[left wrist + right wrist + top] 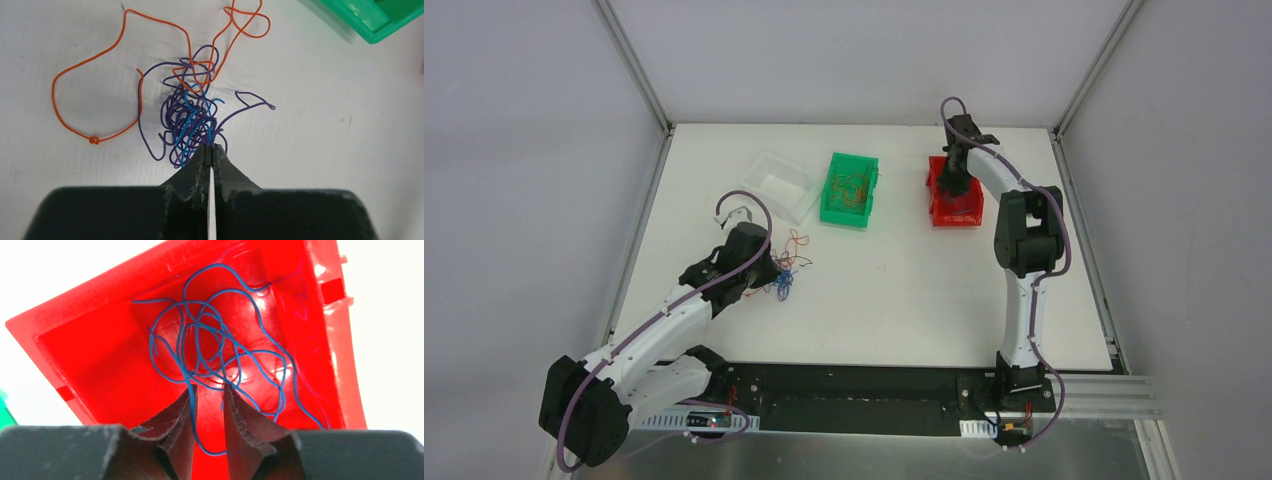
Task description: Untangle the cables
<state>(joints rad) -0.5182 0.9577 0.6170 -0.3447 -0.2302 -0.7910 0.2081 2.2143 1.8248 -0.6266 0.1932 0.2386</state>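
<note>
Between the shut jaws of the left gripper (pixel 212 150), strands of the cable tangle (pixel 190 120) could knot tighter under a pull, while blue cable (pixel 200 332) looping between the slightly parted, empty jaws of the right gripper (pixel 210 388) could snag on them.

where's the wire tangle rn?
Top view, left side: the tangle of thin orange, purple and blue wires lies on the white table, near-left of the green plastic bin, its near edge pinched in the shut left pincer.
</note>
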